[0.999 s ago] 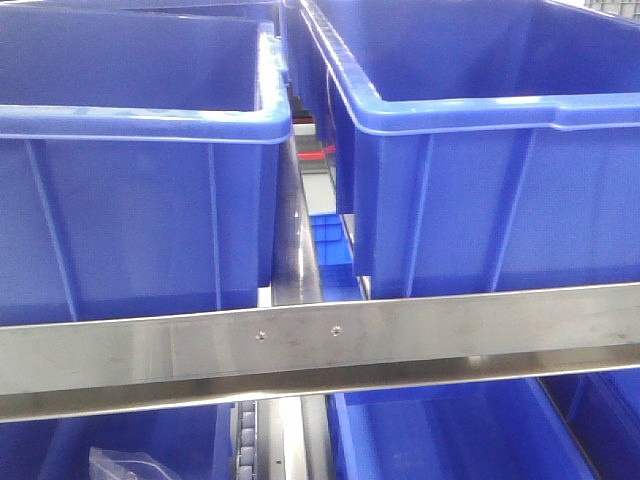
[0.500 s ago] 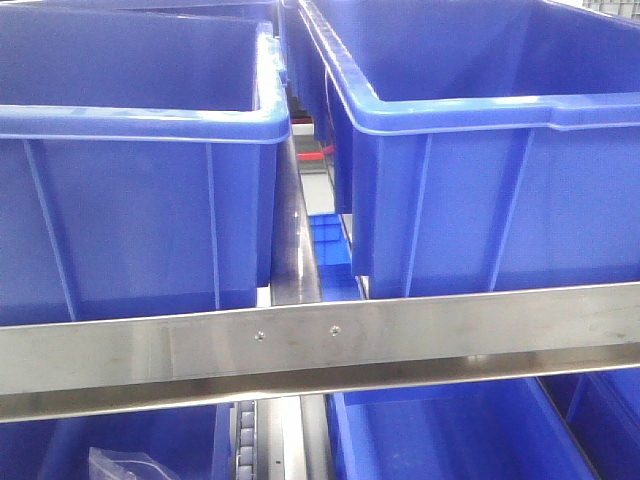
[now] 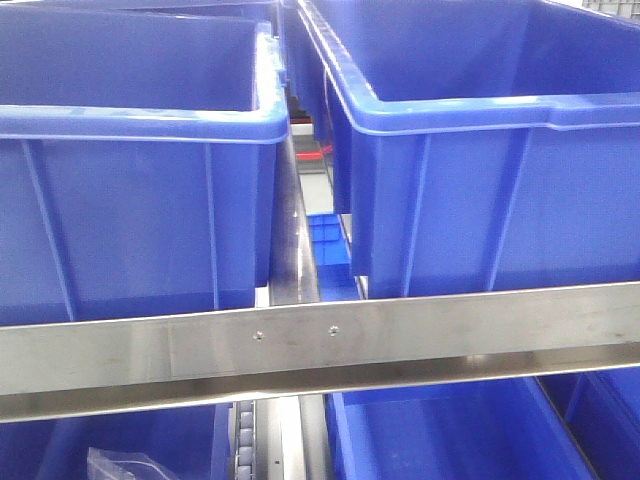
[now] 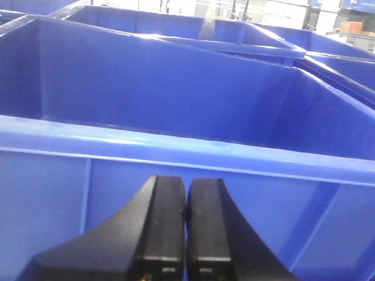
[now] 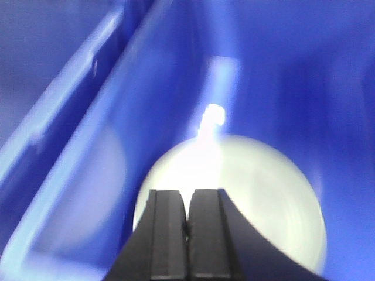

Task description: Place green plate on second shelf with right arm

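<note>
The green plate point(image 5: 263, 193) lies flat on the floor of a blue bin point(image 5: 281, 70), pale and washed out by glare in the right wrist view. My right gripper point(image 5: 187, 196) hovers over the plate's near left part, jaws shut pad to pad with nothing between them. My left gripper point(image 4: 186, 184) is shut as well and empty, pointing at the outer wall of another blue bin point(image 4: 176, 88) just below its rim. Neither the plate nor either gripper appears in the front view.
Two large blue bins point(image 3: 130, 200) point(image 3: 480, 180) stand side by side on a shelf behind a steel rail point(image 3: 400, 335). Below the rail are more blue bins point(image 3: 450, 430) and a crumpled clear bag point(image 3: 120, 465). A roller track runs between them.
The front view has drifted only a pixel or two; nothing in it has visibly moved.
</note>
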Controlling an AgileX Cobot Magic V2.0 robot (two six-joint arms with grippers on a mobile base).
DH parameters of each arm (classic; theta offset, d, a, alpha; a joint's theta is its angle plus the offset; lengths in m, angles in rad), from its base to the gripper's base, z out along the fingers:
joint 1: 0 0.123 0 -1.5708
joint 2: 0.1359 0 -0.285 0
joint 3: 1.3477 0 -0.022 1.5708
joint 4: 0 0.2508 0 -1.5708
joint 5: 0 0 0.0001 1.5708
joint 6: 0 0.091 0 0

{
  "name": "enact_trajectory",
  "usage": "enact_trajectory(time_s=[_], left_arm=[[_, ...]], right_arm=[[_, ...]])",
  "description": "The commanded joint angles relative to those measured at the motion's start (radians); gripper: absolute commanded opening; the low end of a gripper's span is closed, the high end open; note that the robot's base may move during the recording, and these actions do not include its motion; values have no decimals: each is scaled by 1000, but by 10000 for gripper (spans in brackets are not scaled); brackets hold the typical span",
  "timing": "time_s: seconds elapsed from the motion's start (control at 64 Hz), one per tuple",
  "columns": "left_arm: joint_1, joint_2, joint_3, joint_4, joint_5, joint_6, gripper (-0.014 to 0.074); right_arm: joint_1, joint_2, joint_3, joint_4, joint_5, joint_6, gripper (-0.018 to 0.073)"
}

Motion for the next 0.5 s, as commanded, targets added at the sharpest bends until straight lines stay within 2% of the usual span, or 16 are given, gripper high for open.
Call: enact_trajectory(time_s=[0.0, 0.234, 0.375, 0.484], left_arm=[[-7, -16, 41, -8, -91, -3, 130], [-7, -16, 41, -8, -91, -3, 130], [-7, -16, 41, -8, -91, -3, 130], [-7, -16, 41, -8, -91, -3, 130]], right_arm=[[-1, -119, 24, 25, -22, 1, 48], [-35, -482, 241, 41, 21, 1, 48], [-108, -690, 383, 38, 18, -3, 48], [-185, -833, 506, 12, -36, -10, 48]])
